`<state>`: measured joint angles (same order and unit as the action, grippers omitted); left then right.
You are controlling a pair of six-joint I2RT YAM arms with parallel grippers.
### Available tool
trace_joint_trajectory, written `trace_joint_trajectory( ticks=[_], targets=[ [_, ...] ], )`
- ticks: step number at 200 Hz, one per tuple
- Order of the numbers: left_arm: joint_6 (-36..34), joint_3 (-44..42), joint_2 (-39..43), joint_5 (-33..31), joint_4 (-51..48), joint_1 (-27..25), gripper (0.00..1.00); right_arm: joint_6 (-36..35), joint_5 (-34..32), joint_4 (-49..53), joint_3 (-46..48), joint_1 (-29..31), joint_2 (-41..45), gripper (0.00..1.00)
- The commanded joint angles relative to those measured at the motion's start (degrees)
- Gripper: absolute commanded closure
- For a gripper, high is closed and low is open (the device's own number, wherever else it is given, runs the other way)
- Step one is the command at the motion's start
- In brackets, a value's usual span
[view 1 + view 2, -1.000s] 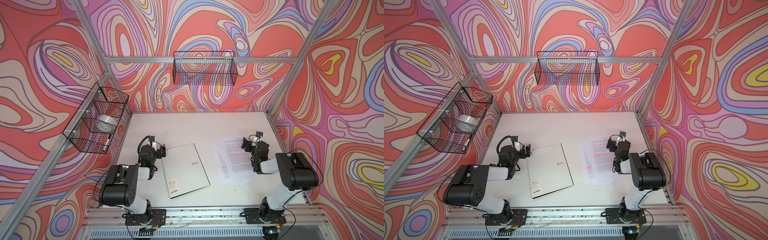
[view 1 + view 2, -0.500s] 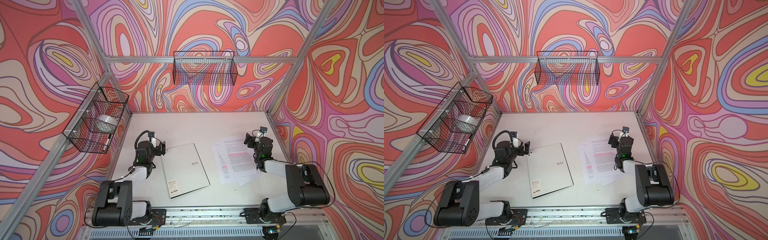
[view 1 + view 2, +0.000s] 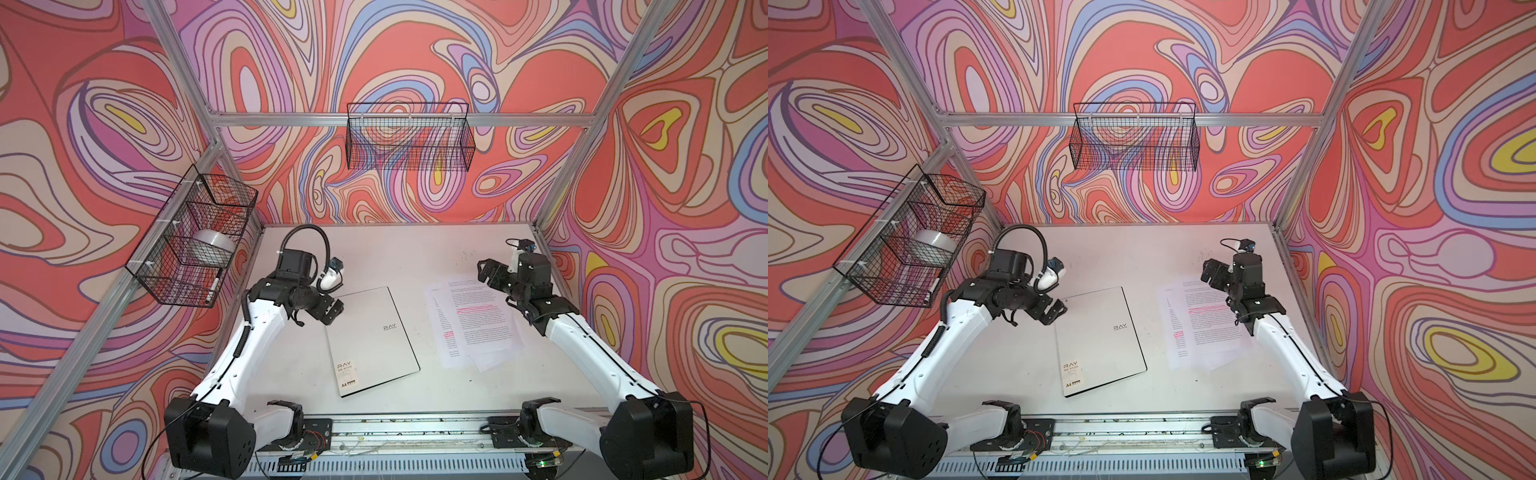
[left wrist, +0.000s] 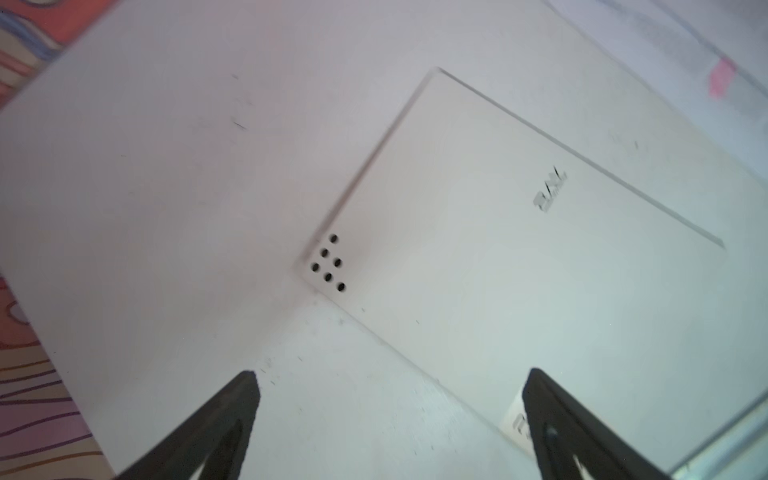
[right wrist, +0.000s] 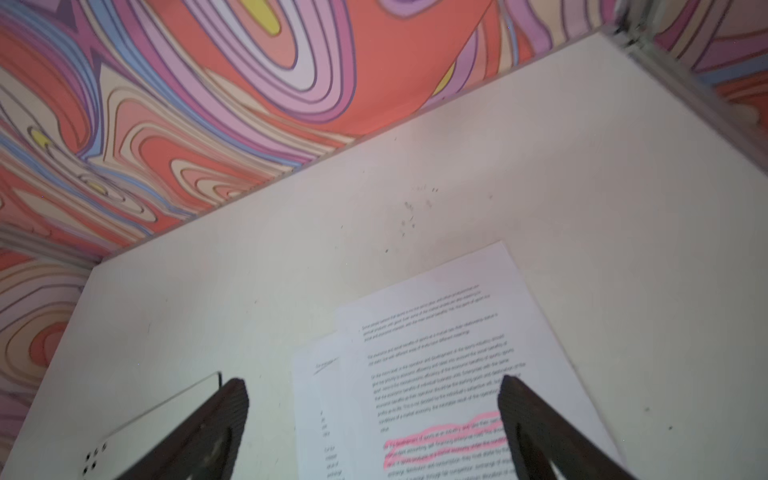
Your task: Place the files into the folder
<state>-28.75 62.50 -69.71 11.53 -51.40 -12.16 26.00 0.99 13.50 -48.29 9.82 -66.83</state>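
The folder [image 3: 370, 340] lies closed on the white table, glossy white with RAY lettering, left of centre in both top views [image 3: 1100, 340]. The files [image 3: 478, 324], loose printed sheets with pink highlighting, are fanned out to its right [image 3: 1208, 324]. My left gripper [image 3: 331, 311] hovers open at the folder's far left corner, holding nothing. In the left wrist view its jaws [image 4: 390, 378] stand wide over the table beside the folder [image 4: 519, 270]. My right gripper [image 3: 488, 272] hangs open above the far end of the files. The right wrist view shows the files [image 5: 436, 374] between its spread jaws [image 5: 372, 384].
A wire basket [image 3: 195, 237] on the left wall holds a white bowl [image 3: 210, 245]. Another wire basket [image 3: 409, 137] hangs on the back wall. Aluminium posts [image 3: 548, 208] stand at the table's [image 3: 395, 249] corners, and patterned walls close it in on three sides.
Both arms have unfolded and lifted from their low poses. The left gripper has swung toward the folder's far corner and the right one further over the files. Both stayed open.
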Motion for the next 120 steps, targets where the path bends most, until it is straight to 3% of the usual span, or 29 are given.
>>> trace_joint_trajectory(
  ticks=[1,22,55,80,120],
  targets=[
    [-9.52,-3.01,4.81,-5.29,-16.71,-7.22,0.00,3.65,3.08,14.68,-1.78,5.27,0.93,0.01],
    [-6.72,-5.93,9.82,-9.06,-17.94,-16.75,0.00,6.75,6.21,19.09,-1.83,9.99,1.36,0.01],
    [2.03,-9.86,11.54,-16.88,-16.66,-31.73,0.00,13.52,3.62,18.85,1.45,18.57,4.04,0.02],
    [5.94,-11.50,9.25,-16.02,-14.17,-34.21,0.00,17.92,0.17,16.65,4.27,24.00,4.68,0.02],
    [5.78,-16.33,6.17,-23.05,-9.41,-43.69,0.00,21.35,-3.46,17.64,3.70,28.62,4.15,0.02]
  ],
)
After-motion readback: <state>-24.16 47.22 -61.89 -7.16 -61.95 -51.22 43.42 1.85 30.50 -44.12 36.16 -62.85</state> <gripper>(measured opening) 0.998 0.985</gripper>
